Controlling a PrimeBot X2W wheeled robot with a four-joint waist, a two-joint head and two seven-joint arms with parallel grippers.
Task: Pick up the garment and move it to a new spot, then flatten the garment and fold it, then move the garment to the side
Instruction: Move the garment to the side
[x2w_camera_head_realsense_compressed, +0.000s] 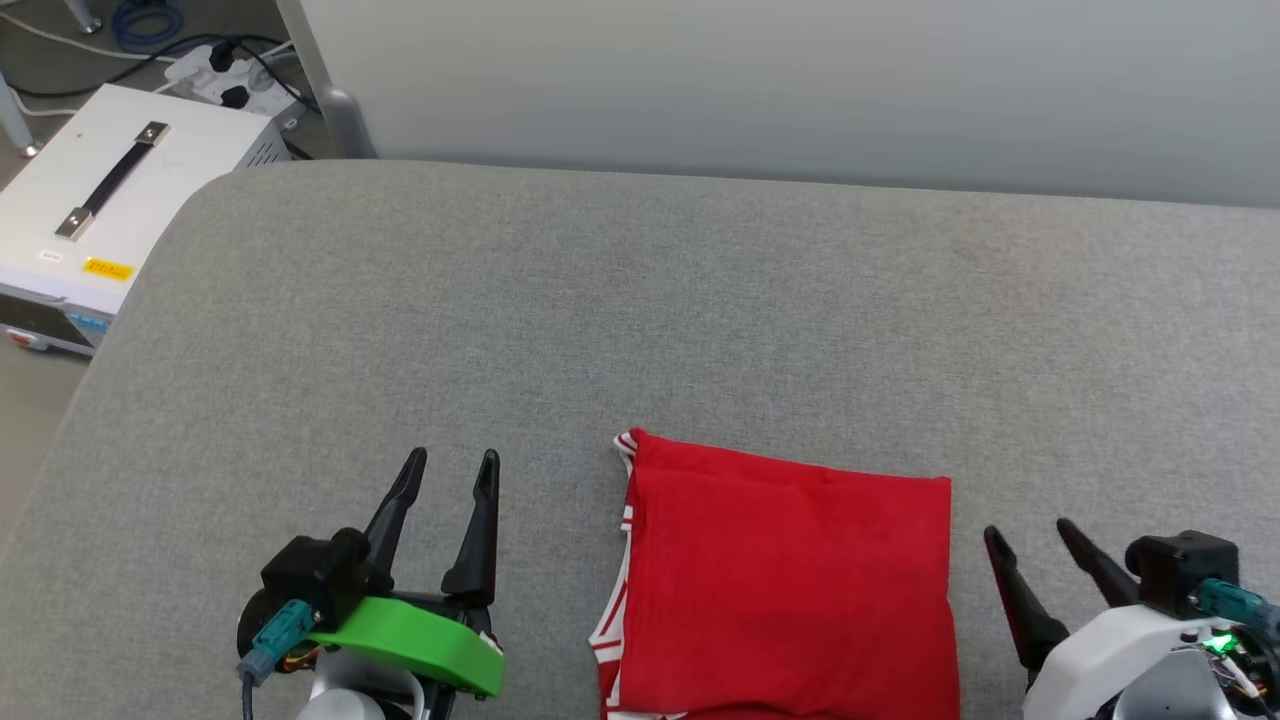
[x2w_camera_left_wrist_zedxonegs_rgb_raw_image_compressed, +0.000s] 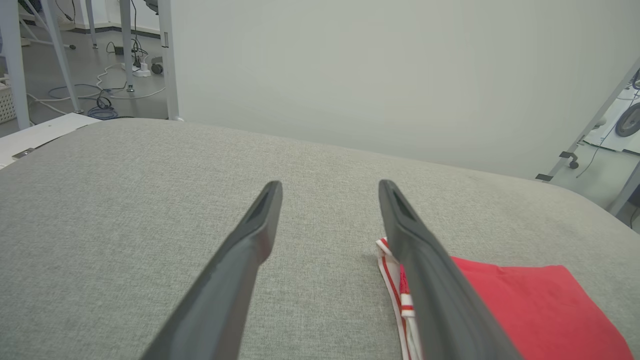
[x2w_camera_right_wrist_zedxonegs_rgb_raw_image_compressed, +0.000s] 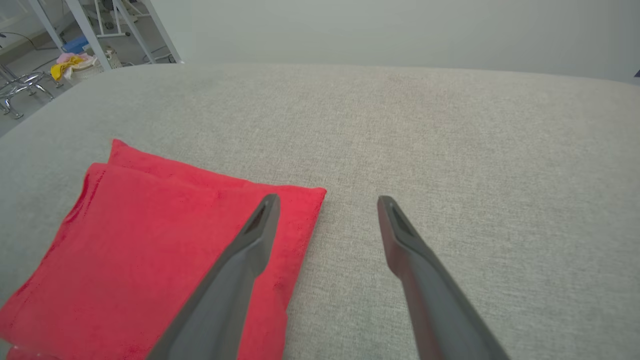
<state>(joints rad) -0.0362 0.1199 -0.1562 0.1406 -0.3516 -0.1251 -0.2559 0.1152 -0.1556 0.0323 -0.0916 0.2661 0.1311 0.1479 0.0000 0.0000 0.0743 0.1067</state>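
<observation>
garment is lying folded into a red rectangle, red-and-white striped trim peeking along its left edge | resting on the grey padded surface between the grippers | left gripper is gaping wide, holding nothing | right gripper is gaping wide, holding nothing

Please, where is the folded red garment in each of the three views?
Head view: garment at bottom centre, between left pincer and right pincer.
Left wrist view: garment lower right, partly behind a finger.
Right wrist view: garment lower left, partly behind a finger.
Shared landmark: the grey padded surface under it.
</observation>
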